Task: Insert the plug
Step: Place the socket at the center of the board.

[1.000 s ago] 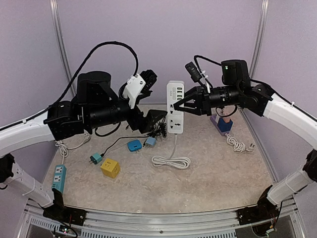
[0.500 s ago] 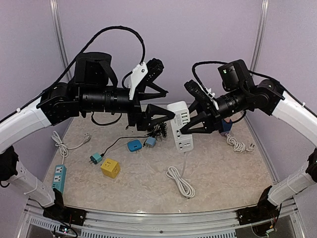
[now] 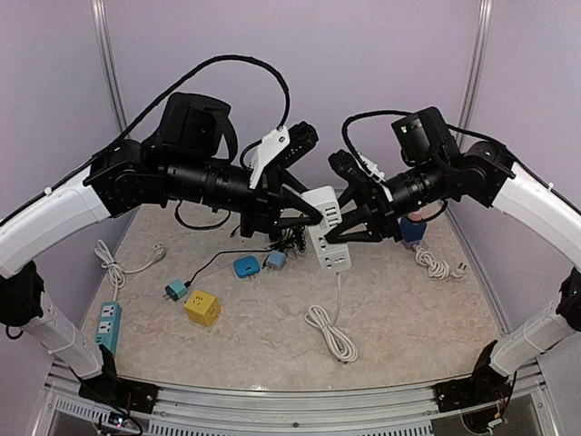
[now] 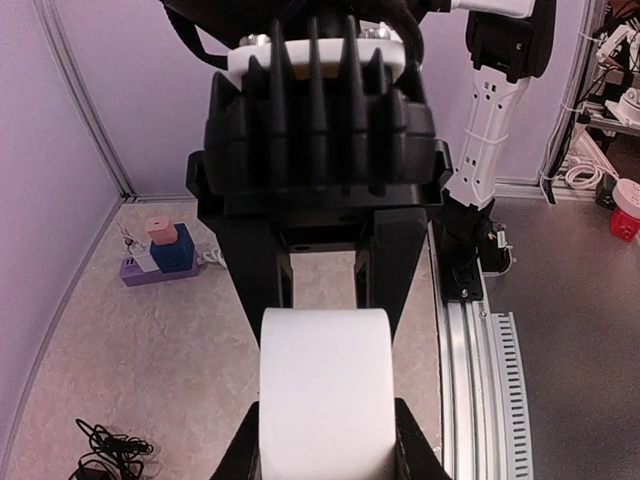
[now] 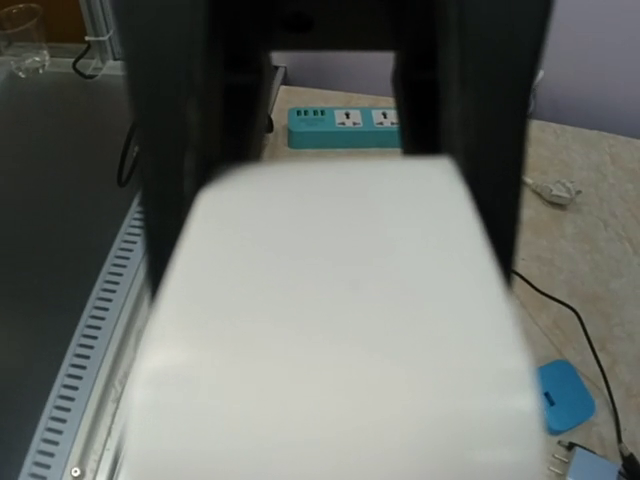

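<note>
A white power strip (image 3: 327, 229) hangs above the table, tilted, with its white cord (image 3: 330, 329) trailing down to a coil. My right gripper (image 3: 345, 223) is shut on its right side; in the right wrist view the strip (image 5: 330, 300) fills the frame. My left gripper (image 3: 311, 208) is shut on the strip's upper end (image 4: 325, 380), its fingers (image 4: 412, 452) pressed to both sides. Loose plugs lie on the table: a teal one (image 3: 175, 291) on a black cord and a light blue one (image 3: 275, 260). Neither gripper holds a plug.
On the table lie a yellow cube socket (image 3: 201, 308), a blue adapter (image 3: 246, 266), a teal power strip (image 3: 108, 325) at front left, a purple strip with blue and pink adapters (image 3: 408, 232), a black cable bundle (image 3: 290, 241) and white cords (image 3: 438, 263).
My left gripper moved right onto the strip's upper end and closed on it. The right gripper carried the strip forward and down from the back, dragging its cord along.
</note>
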`<action>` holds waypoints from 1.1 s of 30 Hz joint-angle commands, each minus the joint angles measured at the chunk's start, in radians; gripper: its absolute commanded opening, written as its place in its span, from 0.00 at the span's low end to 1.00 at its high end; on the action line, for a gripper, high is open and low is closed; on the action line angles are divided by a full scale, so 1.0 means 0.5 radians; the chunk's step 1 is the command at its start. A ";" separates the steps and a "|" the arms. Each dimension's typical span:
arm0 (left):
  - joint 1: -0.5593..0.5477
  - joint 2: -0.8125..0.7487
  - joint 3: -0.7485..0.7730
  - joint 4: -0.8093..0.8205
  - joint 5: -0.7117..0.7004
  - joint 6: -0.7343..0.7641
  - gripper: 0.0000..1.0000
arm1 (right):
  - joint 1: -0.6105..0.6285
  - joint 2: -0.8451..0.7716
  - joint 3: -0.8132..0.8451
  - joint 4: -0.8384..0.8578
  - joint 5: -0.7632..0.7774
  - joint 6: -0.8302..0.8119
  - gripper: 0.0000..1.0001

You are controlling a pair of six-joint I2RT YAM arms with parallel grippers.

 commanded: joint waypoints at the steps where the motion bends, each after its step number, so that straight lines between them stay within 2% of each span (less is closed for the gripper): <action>1: 0.029 0.031 -0.005 0.022 0.019 -0.054 0.00 | 0.023 0.006 0.059 0.072 0.081 0.039 0.00; 2: 0.038 0.019 -0.045 0.085 -0.014 -0.093 0.00 | 0.022 -0.005 0.036 0.132 0.157 0.094 0.10; 4: 0.062 -0.040 -0.152 0.251 -0.148 -0.212 0.00 | 0.022 -0.075 -0.065 0.328 0.401 0.271 0.55; 5: 0.081 -0.065 -0.217 0.344 -0.248 -0.294 0.00 | 0.023 -0.121 -0.132 0.459 0.551 0.352 0.70; 7: 0.130 -0.136 -0.347 0.585 -0.495 -0.502 0.00 | 0.022 -0.228 -0.339 0.788 0.875 0.566 0.95; 8: 0.173 -0.167 -0.409 0.667 -0.569 -0.623 0.00 | 0.023 -0.285 -0.463 0.994 0.943 0.687 0.99; 11: 0.288 -0.236 -0.608 0.974 -0.569 -0.951 0.00 | 0.057 -0.412 -0.870 1.725 0.971 0.938 1.00; 14: 0.351 -0.276 -0.753 1.153 -0.566 -1.163 0.00 | 0.162 -0.426 -1.097 2.054 1.245 0.943 1.00; 19: 0.376 -0.258 -0.785 1.181 -0.545 -1.251 0.00 | 0.209 -0.268 -1.115 2.165 1.463 0.908 1.00; 27: 0.379 -0.275 -0.851 1.272 -0.563 -1.276 0.00 | 0.234 0.056 -0.976 2.075 1.525 0.876 0.99; 29: 0.383 -0.284 -0.869 1.274 -0.571 -1.277 0.00 | 0.234 0.077 -0.954 2.052 1.580 0.876 0.92; 33: 0.405 -0.322 -0.960 1.317 -0.599 -1.309 0.00 | 0.235 0.070 -0.956 2.027 1.707 0.888 0.58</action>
